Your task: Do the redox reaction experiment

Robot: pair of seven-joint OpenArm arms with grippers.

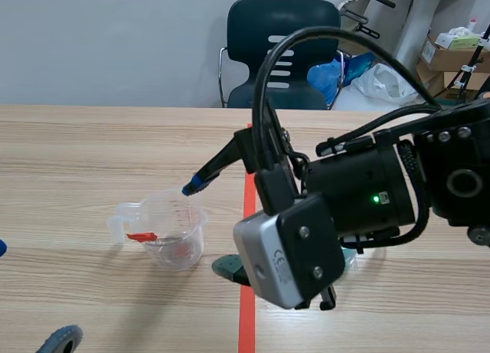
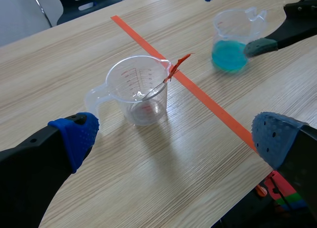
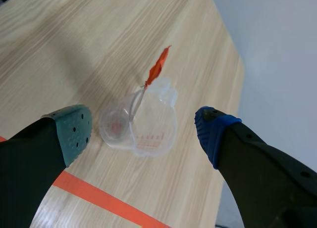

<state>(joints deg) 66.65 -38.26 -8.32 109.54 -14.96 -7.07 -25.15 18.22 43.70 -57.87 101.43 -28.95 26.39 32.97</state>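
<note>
A clear measuring cup (image 1: 172,232) stands left of the orange tape line; only a reddish trace shows at its bottom. A thin metal rod with a red tip (image 2: 176,66) leans in the clear cup (image 2: 138,89). A second cup holding blue liquid (image 2: 232,42) stands across the tape, hidden behind the right arm in the scene view. My right gripper (image 3: 143,126) is open to the right of the clear cup (image 3: 141,121), holding nothing. My left gripper (image 2: 176,134) is open and empty, on the near side of the clear cup.
The orange tape line (image 1: 246,307) runs down the table's middle. A dark chair (image 1: 279,54) stands behind the far edge, with boxes and bags (image 1: 452,50) at the back right. The right arm's body (image 1: 360,200) fills the scene's right half.
</note>
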